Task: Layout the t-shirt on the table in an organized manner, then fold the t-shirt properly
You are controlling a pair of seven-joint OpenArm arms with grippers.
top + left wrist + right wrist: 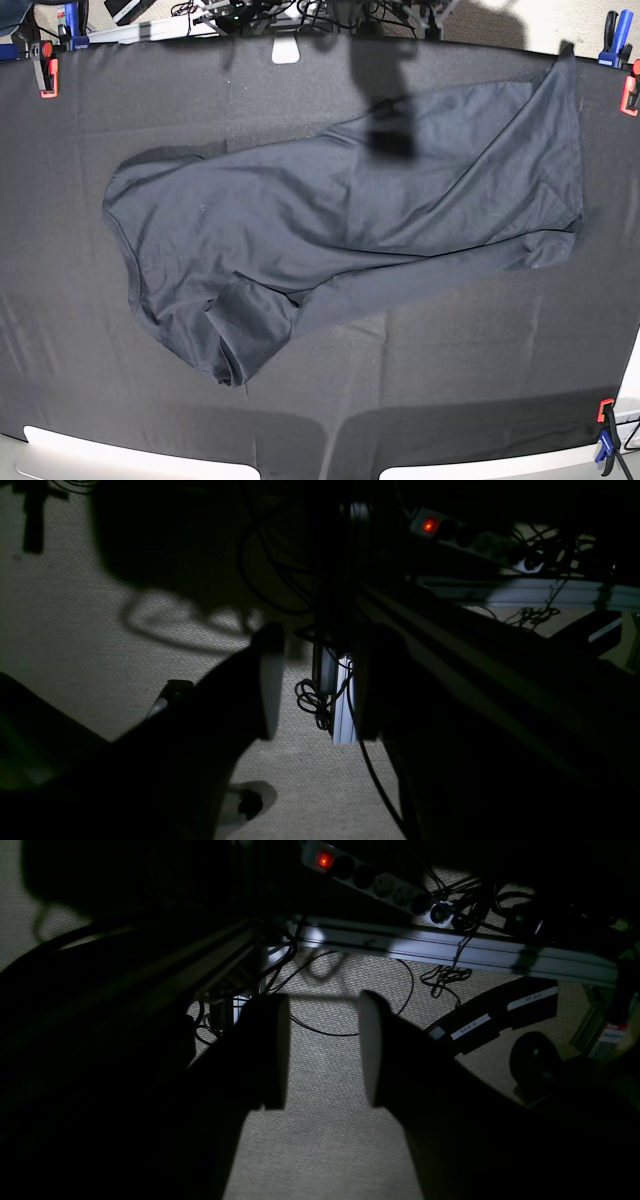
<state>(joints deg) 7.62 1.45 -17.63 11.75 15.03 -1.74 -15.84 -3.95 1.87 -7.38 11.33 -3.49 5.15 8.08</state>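
1. The t-shirt (pixel 340 220) lies spread but rumpled across the middle of the worktop (pixel 60 330), on its black textured cloth.
2. The shirt's body runs from the left-centre up toward the far right corner, where one edge is turned up near the rim.
3. A sleeve (pixel 245 335) is folded over at the near-left part of the shirt, and long creases run along the body.
4. Orange clamps (pixel 47 78) grip the cloth at the far-left edge, and another clamp (pixel 605 412) sits at the near-right edge.
5. Both grippers appear at the far edge of the base view; only shadows fall on the far part of the shirt.
6. The left gripper (pixel 315 680) hangs below the worktop level over carpeted floor (pixel 60 645), its fingers spread apart and holding nothing.
7. The right gripper (pixel 324 1050) also hangs over the floor, its two pale pads standing apart with nothing between them.
8. A power strip (pixel 370 882) with a lit red switch and tangled cables lie under the frame.
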